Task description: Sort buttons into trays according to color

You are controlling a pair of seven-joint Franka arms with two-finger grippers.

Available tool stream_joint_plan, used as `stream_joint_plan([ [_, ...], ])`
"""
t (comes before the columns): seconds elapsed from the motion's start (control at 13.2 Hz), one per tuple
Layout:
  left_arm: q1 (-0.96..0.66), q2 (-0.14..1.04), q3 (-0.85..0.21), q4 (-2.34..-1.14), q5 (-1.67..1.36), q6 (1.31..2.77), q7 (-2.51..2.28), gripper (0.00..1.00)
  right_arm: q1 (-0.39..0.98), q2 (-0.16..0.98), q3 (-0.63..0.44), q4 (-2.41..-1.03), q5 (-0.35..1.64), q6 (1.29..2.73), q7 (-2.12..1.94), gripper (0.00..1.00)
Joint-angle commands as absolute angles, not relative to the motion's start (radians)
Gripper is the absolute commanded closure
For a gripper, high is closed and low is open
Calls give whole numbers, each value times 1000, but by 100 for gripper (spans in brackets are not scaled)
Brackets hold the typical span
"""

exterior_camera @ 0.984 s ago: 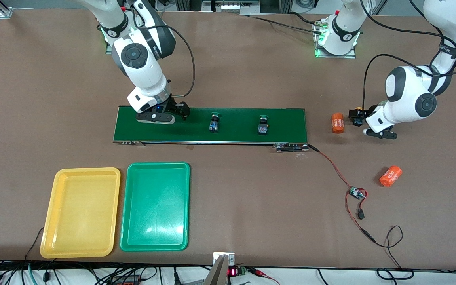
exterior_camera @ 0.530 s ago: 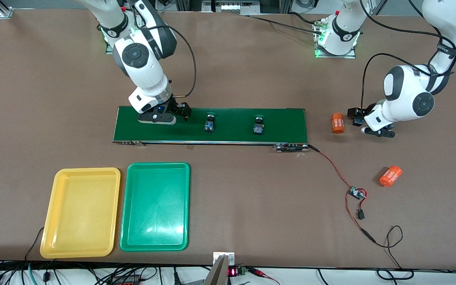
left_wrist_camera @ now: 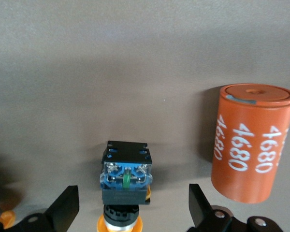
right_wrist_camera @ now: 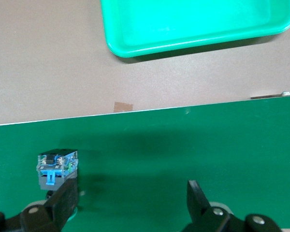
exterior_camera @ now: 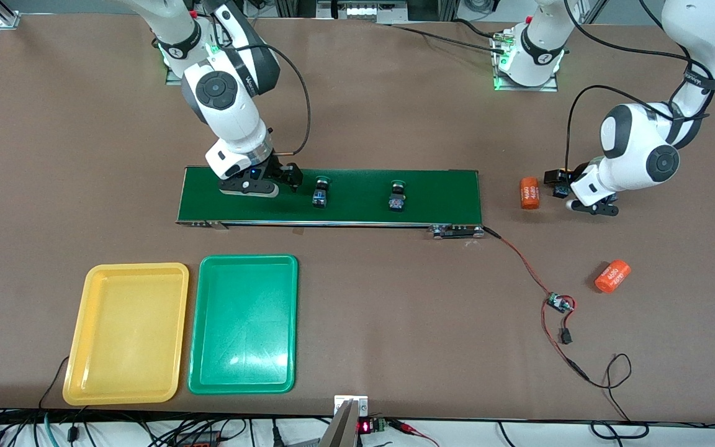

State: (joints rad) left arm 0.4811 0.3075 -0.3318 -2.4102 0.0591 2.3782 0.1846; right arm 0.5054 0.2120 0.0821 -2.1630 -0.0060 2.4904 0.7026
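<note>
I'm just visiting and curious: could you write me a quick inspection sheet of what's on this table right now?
Surface: brown table, dark-green conveyor belt.
Job's things: two green-capped buttons on belt; yellow-capped button beside an orange cylinder; yellow tray, green tray, nothing in them.
Clutter: second cylinder, small circuit board.
Grippers: right gripper over belt, left gripper at yellow-capped button; jaws open.
Cables: red wires.
Surroundings: robot arm bases, small metal stand at the table's edge.
</note>
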Motion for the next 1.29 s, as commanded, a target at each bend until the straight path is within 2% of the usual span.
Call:
stream_joint_plan([
  [0.0, 495, 316, -336, -2418, 80, 2396, 202, 2, 517, 216, 80, -2154, -26, 2500, 765, 0],
  [0.08, 495, 318, -336, -2418, 78, 2396, 202, 6, 526, 218, 80, -2151, -26, 2505, 808, 0],
  [0.15, 495, 316, -336, -2418, 78, 2395, 210, 18, 535, 221, 80, -2149, -28, 2514, 819, 0],
  [0.3, 506, 310, -336, -2416, 80, 2388, 216, 56, 548, 251, 78, -2135, -35, 2536, 815, 0],
  [0.45, 508, 298, -336, -2405, 78, 2385, 216, 83, 548, 279, 78, -2109, -55, 2536, 812, 0],
  [0.53, 508, 284, -337, -2392, 78, 2385, 215, 89, 546, 281, 78, -2108, -55, 2536, 807, 0],
  [0.68, 508, 252, -337, -2356, 78, 2384, 201, 95, 545, 284, 80, -2108, -55, 2536, 808, 0],
  [1.06, 436, 192, -342, -2179, 77, 2271, 157, 100, 548, 317, 80, -2102, -57, 2548, 805, 0],
  [1.21, 361, 192, -348, -2154, 72, 2217, 57, 100, 554, 348, 80, -2079, -61, 2551, 805, 0],
])
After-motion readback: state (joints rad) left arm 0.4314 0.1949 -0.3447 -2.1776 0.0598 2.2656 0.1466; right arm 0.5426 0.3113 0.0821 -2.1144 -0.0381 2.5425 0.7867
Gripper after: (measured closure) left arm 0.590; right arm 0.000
